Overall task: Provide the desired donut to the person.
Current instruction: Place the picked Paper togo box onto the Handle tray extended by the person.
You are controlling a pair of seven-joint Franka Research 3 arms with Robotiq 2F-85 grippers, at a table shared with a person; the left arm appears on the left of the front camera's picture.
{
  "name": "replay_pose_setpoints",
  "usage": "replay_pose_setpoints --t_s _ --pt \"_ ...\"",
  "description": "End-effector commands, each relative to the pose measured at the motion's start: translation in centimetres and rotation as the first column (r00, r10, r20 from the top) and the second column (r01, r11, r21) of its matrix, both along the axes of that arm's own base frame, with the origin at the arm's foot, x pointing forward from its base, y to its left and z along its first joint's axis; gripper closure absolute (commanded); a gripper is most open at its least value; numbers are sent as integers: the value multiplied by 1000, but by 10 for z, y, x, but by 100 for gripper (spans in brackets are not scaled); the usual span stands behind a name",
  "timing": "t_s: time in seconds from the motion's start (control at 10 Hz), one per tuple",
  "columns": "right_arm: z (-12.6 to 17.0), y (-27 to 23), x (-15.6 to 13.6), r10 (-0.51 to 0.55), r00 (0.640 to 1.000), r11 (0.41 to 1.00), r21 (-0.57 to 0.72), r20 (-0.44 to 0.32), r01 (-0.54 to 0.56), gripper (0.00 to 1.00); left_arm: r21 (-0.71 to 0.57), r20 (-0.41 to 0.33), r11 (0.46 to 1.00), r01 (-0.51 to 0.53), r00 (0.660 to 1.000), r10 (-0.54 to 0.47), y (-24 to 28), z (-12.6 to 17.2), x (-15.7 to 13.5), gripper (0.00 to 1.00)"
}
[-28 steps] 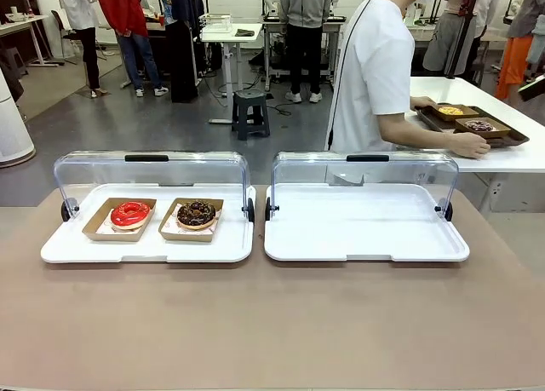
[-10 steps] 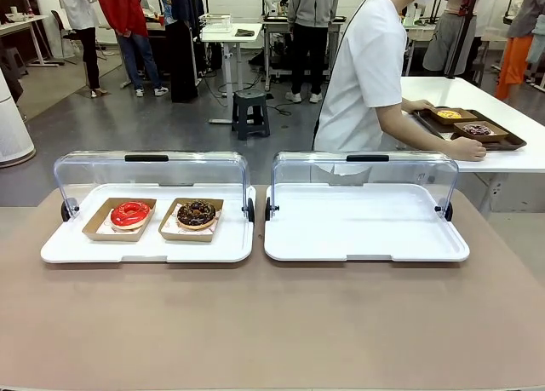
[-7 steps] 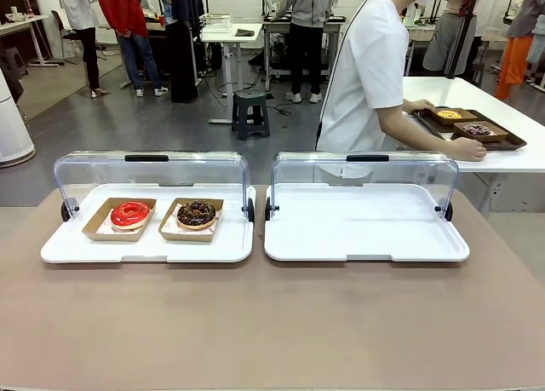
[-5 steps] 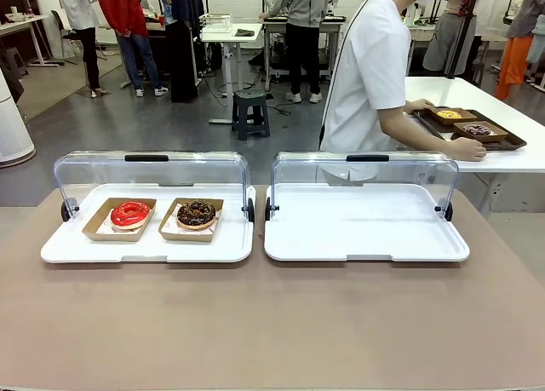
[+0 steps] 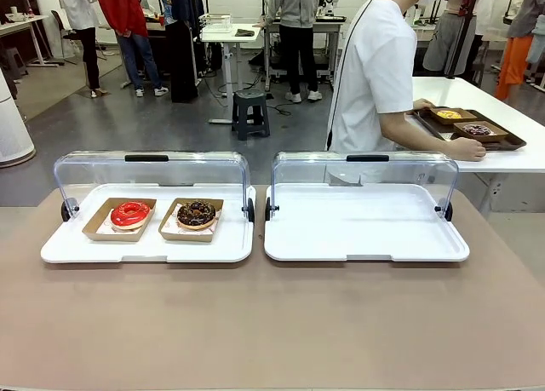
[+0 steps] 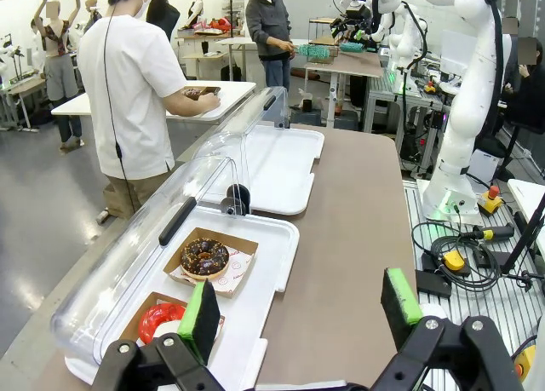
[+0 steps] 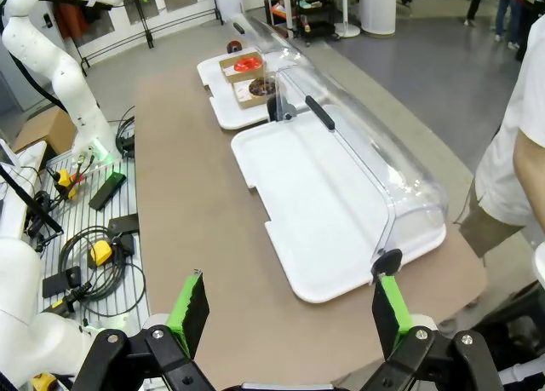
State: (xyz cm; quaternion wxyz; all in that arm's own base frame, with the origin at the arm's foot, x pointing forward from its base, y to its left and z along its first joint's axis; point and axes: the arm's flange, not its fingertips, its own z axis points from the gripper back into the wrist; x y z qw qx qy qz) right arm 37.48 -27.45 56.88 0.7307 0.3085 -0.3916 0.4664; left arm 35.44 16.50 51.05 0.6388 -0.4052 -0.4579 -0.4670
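Two donuts lie in brown paper trays on the left white tray [image 5: 60, 250]: a red glazed donut [image 5: 129, 213] and a chocolate donut [image 5: 197, 213] to its right. The left wrist view has the chocolate donut [image 6: 204, 256] and the red donut [image 6: 159, 319] below and left of my left gripper [image 6: 302, 310], which is open and holds nothing. My right gripper [image 7: 286, 309] is open above the table edge, far from the donuts [image 7: 248, 64]. The person [image 5: 371, 76] in a white top stands behind the table, turned to a side table, hands on a brown tray [image 5: 514, 139] of donuts.
The right white tray [image 5: 366, 233] is bare. Both trays have clear lids [image 5: 152, 168] raised at the back. The brown tabletop [image 5: 272, 323] is free in front. Other people and tables stand farther back. Cables and tools lie on the floor plate [image 7: 85, 255].
The person has shifted slightly to the right beside the side table. The donuts, trays and lids have not moved.
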Motion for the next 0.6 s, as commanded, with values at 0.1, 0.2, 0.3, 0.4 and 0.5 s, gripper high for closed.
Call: replay_pose_setpoints --t_s 0.1,0.2,0.3,0.4,0.5 --pt "1 -1 0 -4 1000 1000 7 6 4 0 -7 7 1000 2 1000 -2 1 2 -1 0" --pt "1 -1 0 -4 1000 1000 7 6 4 0 -7 7 1000 2 1000 -2 1 2 -1 0" --pt "1 -1 0 -4 1000 1000 7 6 4 0 -7 7 1000 2 1000 -2 1 2 -1 0" --pt "1 -1 0 -4 1000 1000 7 6 4 0 -7 7 1000 2 1000 -2 1 2 -1 0" --pt "1 -1 0 -4 1000 1000 7 6 4 0 -7 7 1000 2 1000 -2 1 2 -1 0"
